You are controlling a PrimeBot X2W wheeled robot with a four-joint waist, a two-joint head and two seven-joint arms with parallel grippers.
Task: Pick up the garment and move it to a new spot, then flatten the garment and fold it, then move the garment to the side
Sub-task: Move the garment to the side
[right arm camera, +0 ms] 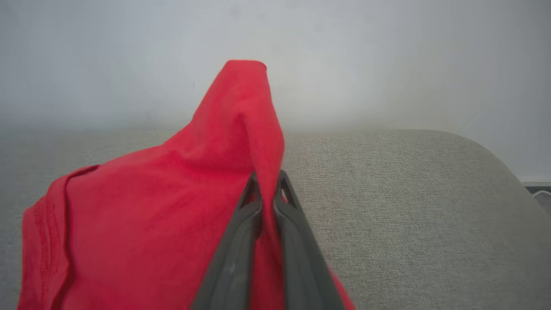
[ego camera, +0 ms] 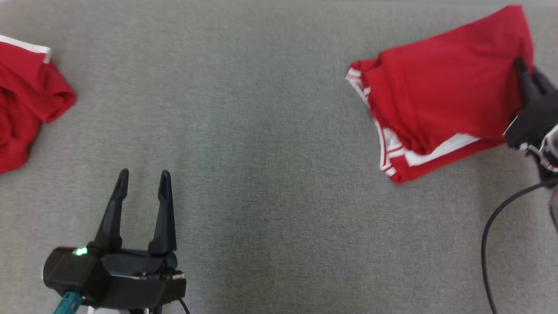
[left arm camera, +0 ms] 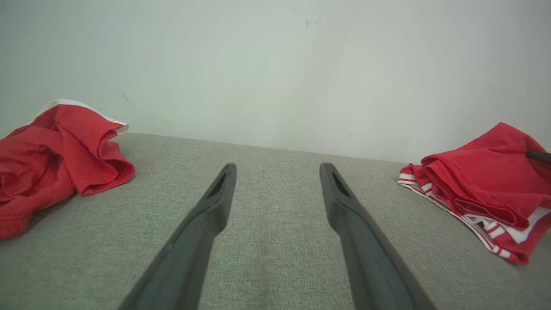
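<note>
A folded red garment with white trim lies at the right of the grey surface. My right gripper is shut on its right edge. In the right wrist view its two fingers pinch a raised fold of the red garment. The left wrist view has the same garment at the far right. My left gripper stands open at the lower left over bare fabric, holding nothing, and its fingers spread wide in the left wrist view.
A second, crumpled red garment with a white band lies at the left edge, also in the left wrist view. A pale wall rises behind the surface. A black cable hangs at the lower right.
</note>
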